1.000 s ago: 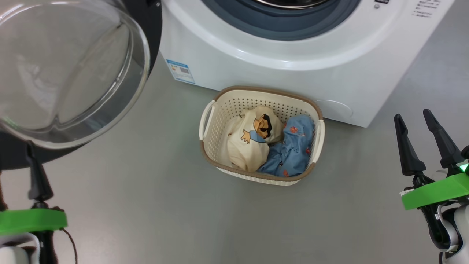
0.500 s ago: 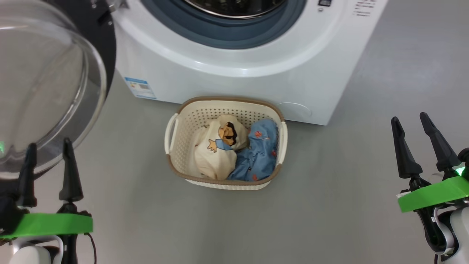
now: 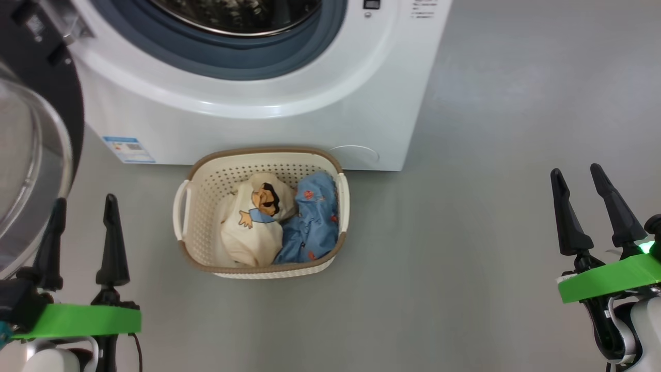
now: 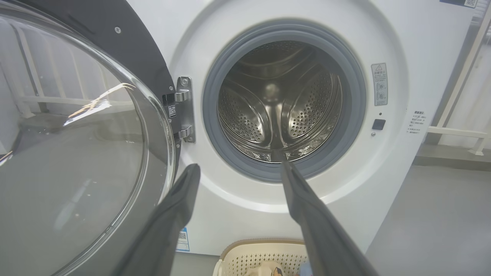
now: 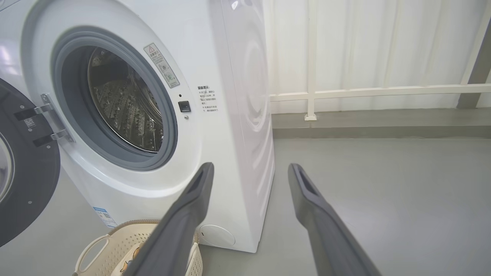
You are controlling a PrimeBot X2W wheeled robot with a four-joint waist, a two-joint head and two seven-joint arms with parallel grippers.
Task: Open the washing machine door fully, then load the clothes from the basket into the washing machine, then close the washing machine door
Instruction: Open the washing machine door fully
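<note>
1. Two garments are seen in the head view, bundled in the basket [image 3: 261, 151], which is set on the grey floor [image 3: 465, 232] just before the washing machine [image 3: 258, 129]. A cream garment [image 3: 248, 235] with a cartoon print lies at the basket's 9 o'clock side, and a blue garment [image 3: 310, 227] at its 3 o'clock side. The washing machine door [image 3: 31, 170] is swung out at 9 o'clock of the frame. The left gripper [image 3: 85, 201] at 7 o'clock and the right gripper [image 3: 575, 171] at 4 o'clock are both held with fingers spread apart and nothing between them. Both are well apart from the basket.

2. In the left wrist view the drum [image 4: 276, 103] is shown empty at the centre, ringed by the rubber ring [image 4: 209, 115]. The door is hung on its hinge [image 4: 184, 109] at 9 o'clock. The basket's rim is seen at 6 o'clock, below the parted fingers.

3. In the right wrist view the machine is placed at 10 o'clock, a basket corner at 7 o'clock and bare floor at 3 o'clock. The fingers are parted and empty.

4. The door step is judged done or nearly so, and loading is judged next. The clothes are expected to be light, soft and limp, so drooping and snagging on the perforated wall may be met. A raised fold at the top of the cream bundle is judged the best place to be pinched. The basket looks light and may be dragged along if cloth catches. The door is judged stiff and heavy-glassed, best pushed at its black rim opposite the hinge.
</note>
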